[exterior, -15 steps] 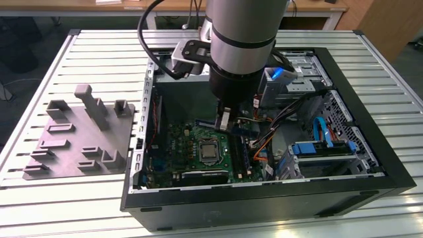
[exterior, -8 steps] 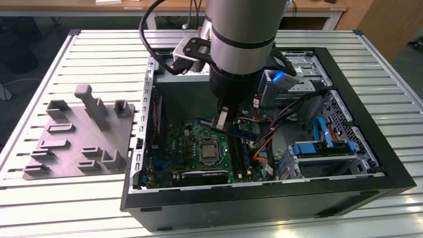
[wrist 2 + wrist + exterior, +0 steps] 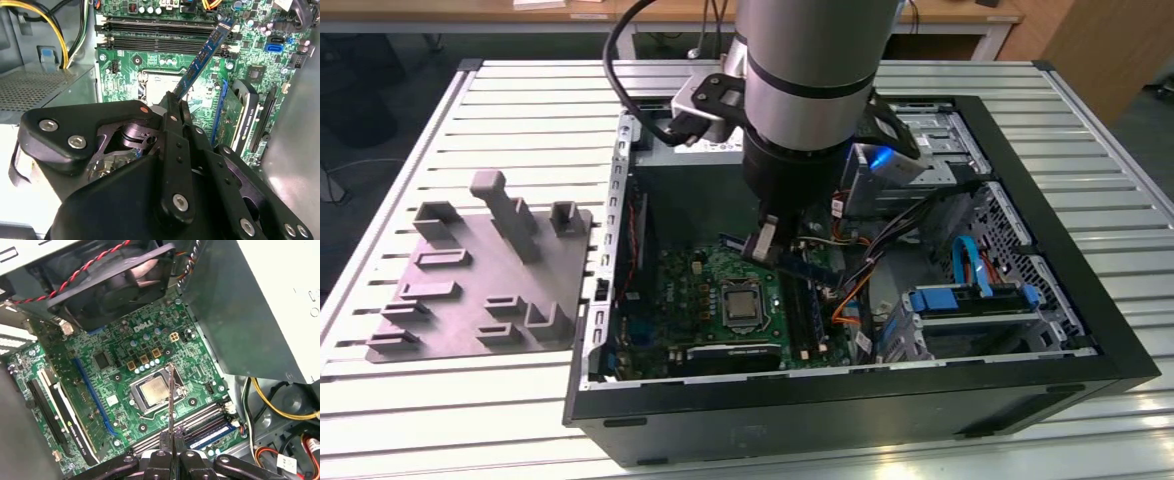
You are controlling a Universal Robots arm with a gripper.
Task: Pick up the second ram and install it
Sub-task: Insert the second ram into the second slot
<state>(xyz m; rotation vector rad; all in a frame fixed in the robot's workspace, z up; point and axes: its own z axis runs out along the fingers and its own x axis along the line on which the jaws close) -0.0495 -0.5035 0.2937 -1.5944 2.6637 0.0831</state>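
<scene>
My gripper (image 3: 767,250) is shut on the second ram (image 3: 803,264), a thin dark stick with a bluish face, inside the open computer case (image 3: 1067,300). In the second wrist view the ram (image 3: 202,57) slants out from the gripper (image 3: 175,101) above the green motherboard (image 3: 125,65), its far end over the black memory slots (image 3: 160,31). The first wrist view catches the ram (image 3: 171,395) edge-on above the processor socket (image 3: 152,390), held in the gripper (image 3: 171,439). A similar stick (image 3: 212,436) lies seated in one memory slot.
A grey plastic fixture (image 3: 480,280) with upright tabs lies on the slatted table at the exterior view's left. Inside the case are a graphics card (image 3: 240,120), a black fan (image 3: 115,280), yellow cables (image 3: 55,30) and blue drive brackets (image 3: 961,300).
</scene>
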